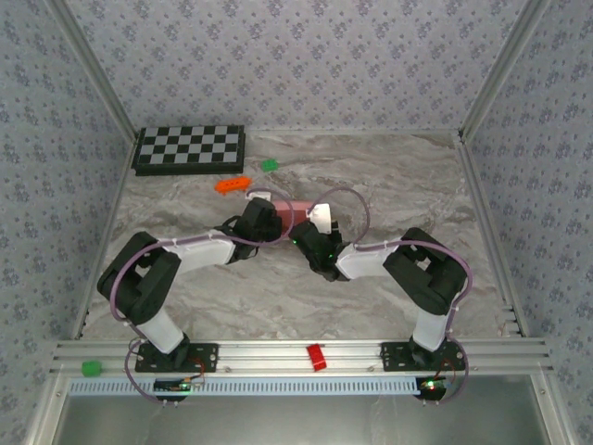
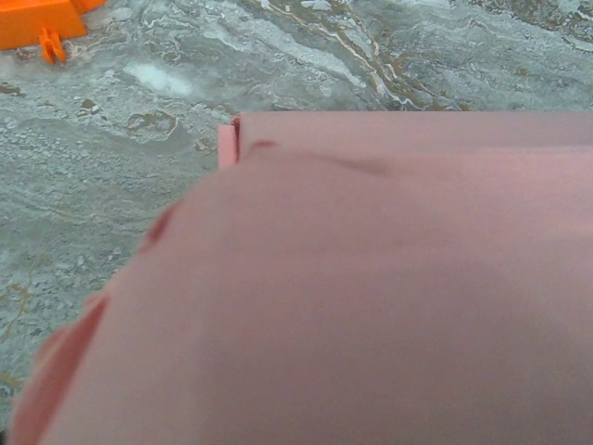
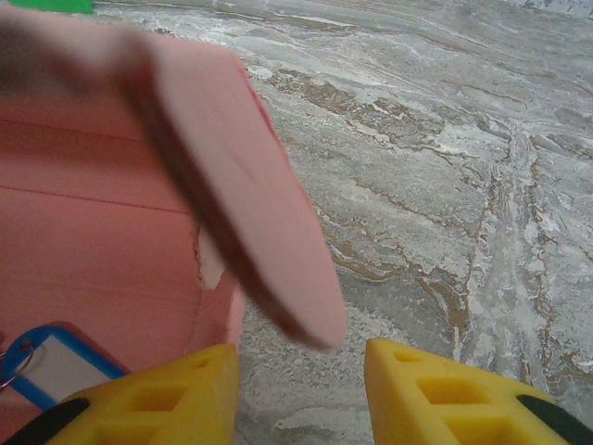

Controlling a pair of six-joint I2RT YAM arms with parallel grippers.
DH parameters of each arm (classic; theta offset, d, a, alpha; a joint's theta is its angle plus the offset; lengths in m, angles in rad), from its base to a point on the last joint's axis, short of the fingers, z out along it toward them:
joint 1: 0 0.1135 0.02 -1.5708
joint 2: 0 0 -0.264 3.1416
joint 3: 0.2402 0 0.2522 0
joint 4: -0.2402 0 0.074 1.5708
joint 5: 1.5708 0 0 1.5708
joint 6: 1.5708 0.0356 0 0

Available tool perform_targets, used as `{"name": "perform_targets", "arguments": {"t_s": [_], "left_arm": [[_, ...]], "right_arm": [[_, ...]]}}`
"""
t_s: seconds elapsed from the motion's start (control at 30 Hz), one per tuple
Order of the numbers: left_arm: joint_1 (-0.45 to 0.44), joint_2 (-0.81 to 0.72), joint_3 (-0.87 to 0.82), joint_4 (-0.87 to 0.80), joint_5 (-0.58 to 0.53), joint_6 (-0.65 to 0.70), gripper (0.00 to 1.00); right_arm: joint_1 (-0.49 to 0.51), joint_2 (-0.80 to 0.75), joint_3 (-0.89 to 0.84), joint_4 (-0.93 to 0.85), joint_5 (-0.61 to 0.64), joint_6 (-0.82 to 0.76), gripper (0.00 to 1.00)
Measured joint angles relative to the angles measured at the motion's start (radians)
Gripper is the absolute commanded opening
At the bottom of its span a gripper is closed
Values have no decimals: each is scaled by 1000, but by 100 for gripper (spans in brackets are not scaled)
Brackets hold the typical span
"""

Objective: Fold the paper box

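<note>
The pink paper box (image 1: 289, 211) lies mid-table between my two grippers. In the left wrist view the box's card (image 2: 371, 278) lies close over the lens and hides my fingers; a folded corner shows at its far left. My left gripper (image 1: 267, 222) sits at the box's left end. My right gripper (image 1: 312, 239) is at its right end. In the right wrist view the yellow fingers (image 3: 185, 389) of my right gripper (image 3: 301, 357) stand apart over bare table. A rounded flap of the box (image 3: 259, 213) hangs just beyond them, untouched.
A chessboard (image 1: 190, 148) lies at the back left. An orange piece (image 1: 233, 184) and a green piece (image 1: 269, 165) sit just behind the box. A blue-rimmed tag (image 3: 46, 362) lies in the box. On the front rail are a red block (image 1: 317, 356) and a green block (image 1: 90, 368).
</note>
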Motion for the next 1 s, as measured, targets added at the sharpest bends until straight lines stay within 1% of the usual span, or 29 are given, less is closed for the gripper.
{"name": "perform_targets", "arguments": {"t_s": [0.43,0.73,0.87,1.0], "left_arm": [[-1,-58,-64,0,-18,14,61],[-6,-164,-120,-10,-26,25,62],[-6,-228,-151,-47,-61,30,62],[-6,-270,-160,-111,-143,30,62]], "right_arm": [[18,-59,-39,-19,0,11,53],[32,-123,-88,-61,-1,47,54],[37,-179,-123,-108,0,79,54],[31,-233,-142,-174,21,105,54]]}}
